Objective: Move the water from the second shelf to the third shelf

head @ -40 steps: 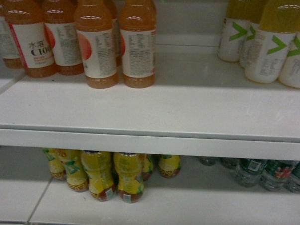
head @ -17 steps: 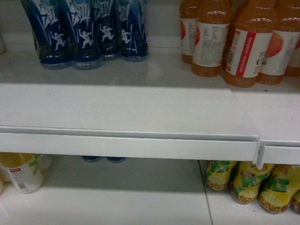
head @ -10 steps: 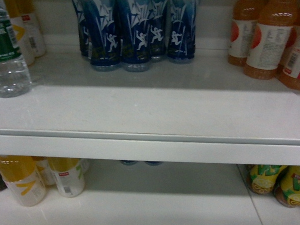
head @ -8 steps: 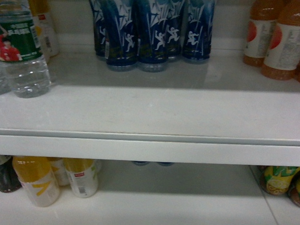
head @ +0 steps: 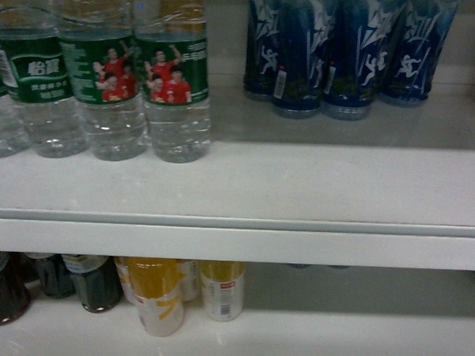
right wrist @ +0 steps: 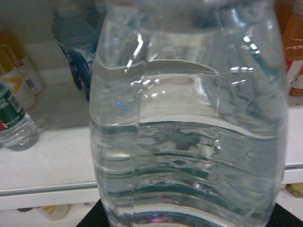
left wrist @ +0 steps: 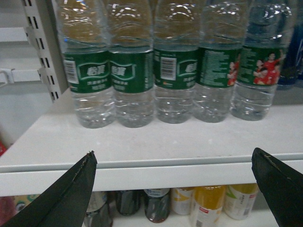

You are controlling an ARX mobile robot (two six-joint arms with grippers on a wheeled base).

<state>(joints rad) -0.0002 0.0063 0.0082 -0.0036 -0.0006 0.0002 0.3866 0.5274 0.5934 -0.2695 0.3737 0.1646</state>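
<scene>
Several water bottles (head: 174,88) with green labels and red-shirted figures stand in a row at the upper left shelf in the head view. The left wrist view has the same row (left wrist: 175,71) just beyond the shelf edge. My left gripper (left wrist: 173,152) is open in front of that shelf, with nothing between its black fingers (left wrist: 71,189). One clear ribbed water bottle (right wrist: 189,118) fills the right wrist view, and my right gripper (right wrist: 187,220) is shut on its lower part; only black finger corners show. Neither gripper appears in the head view.
Blue sport-drink bottles (head: 345,56) stand right of the water. The white shelf lip (head: 298,245) runs across. Below it are dark bottles (head: 91,282) and yellow bottles (head: 157,297). A slotted shelf upright (left wrist: 42,52) bounds the left side of the left wrist view.
The head view has swept left along the shelves: the orange bottles left the frame, the blue ones shifted right, and the water row came in from the left.
</scene>
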